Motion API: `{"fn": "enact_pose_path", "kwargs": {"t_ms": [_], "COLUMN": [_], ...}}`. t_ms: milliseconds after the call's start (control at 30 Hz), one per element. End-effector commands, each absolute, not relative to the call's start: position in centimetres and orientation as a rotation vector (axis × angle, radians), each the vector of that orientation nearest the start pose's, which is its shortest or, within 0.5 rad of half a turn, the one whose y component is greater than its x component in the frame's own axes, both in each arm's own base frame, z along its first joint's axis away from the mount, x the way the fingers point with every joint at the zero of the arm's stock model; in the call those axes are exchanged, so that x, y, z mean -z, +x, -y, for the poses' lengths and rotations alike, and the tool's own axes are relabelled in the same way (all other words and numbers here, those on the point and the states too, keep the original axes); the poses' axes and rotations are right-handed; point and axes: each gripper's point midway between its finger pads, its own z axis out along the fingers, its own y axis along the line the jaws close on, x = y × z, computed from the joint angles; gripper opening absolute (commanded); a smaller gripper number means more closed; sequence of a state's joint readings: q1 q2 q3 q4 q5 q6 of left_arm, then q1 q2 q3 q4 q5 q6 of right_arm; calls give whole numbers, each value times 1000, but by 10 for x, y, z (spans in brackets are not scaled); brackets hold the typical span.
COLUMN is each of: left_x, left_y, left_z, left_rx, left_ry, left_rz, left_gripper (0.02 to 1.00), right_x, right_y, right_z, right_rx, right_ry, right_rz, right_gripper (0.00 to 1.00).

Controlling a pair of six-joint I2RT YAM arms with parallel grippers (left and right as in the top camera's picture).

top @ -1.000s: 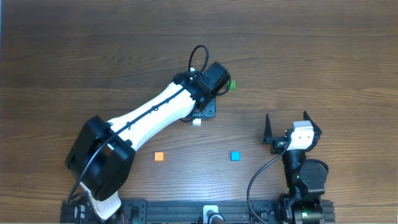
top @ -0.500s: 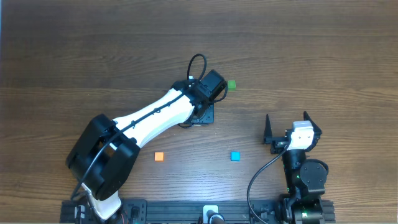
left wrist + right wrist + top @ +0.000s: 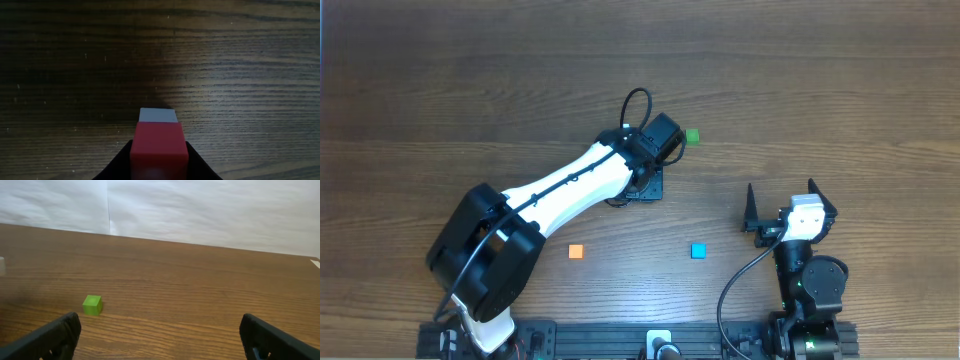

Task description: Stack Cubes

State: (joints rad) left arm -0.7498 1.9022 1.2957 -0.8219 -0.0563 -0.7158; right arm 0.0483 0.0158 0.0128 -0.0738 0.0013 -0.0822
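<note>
Left wrist view | left end effector (image 3: 159, 152) clamps red cube (image 3: 159, 140) | right end effector (image 3: 781, 192) spread open

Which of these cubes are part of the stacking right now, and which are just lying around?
In use: red cube in the left gripper; white cube right by it.
Lying loose: green cube, orange cube, blue cube, apart on the wooden table.

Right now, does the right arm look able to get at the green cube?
Probably yes: bare table lies between the open right end effector and the green cube; the left arm, close beside the cube, may crowd one side.
</note>
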Motion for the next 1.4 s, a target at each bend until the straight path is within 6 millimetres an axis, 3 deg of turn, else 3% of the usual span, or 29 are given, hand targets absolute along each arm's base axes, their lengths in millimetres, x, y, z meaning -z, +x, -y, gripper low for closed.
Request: {"fn": "enact_pose_path", "kwargs": {"t_ms": [33, 333, 467, 633, 833, 967, 1067, 1233, 1400], "left_x": [-22, -16, -16, -15, -15, -18, -34, -83, -136], "left_y": [278, 277, 277, 276, 276, 278, 285, 292, 276], "left_z": [248, 247, 247, 247, 247, 248, 253, 254, 238], "left_rx": [63, 47, 47, 46, 45, 59, 113, 210, 273], "left_ry": [45, 45, 45, 44, 44, 43, 40, 27, 22], "left_rz": [-3020, -3034, -3033, -3035, -3035, -3024, -2975, -2859, -2798], "left_gripper": [40, 42, 137, 454, 702, 917, 985, 998, 1000], "right_x": [-157, -157, -157, -157, -157, -157, -157, -157, -157], "right_y": [246, 246, 246, 246, 246, 246, 246, 246, 246], "right_z": [-11, -11, -11, -11, -11, -11, -11, -11, -11], "right_rx": [26, 26, 26, 26, 26, 26, 26, 26, 26], "right_ry": [-108, -108, -108, -108, -108, -108, -108, -108, -108], "right_rz": [-1640, -1640, -1640, -1640, -1640, -1640, -1640, -1640, -1640], "right_gripper": [991, 993, 991, 991, 993, 993, 993, 993, 991]}}
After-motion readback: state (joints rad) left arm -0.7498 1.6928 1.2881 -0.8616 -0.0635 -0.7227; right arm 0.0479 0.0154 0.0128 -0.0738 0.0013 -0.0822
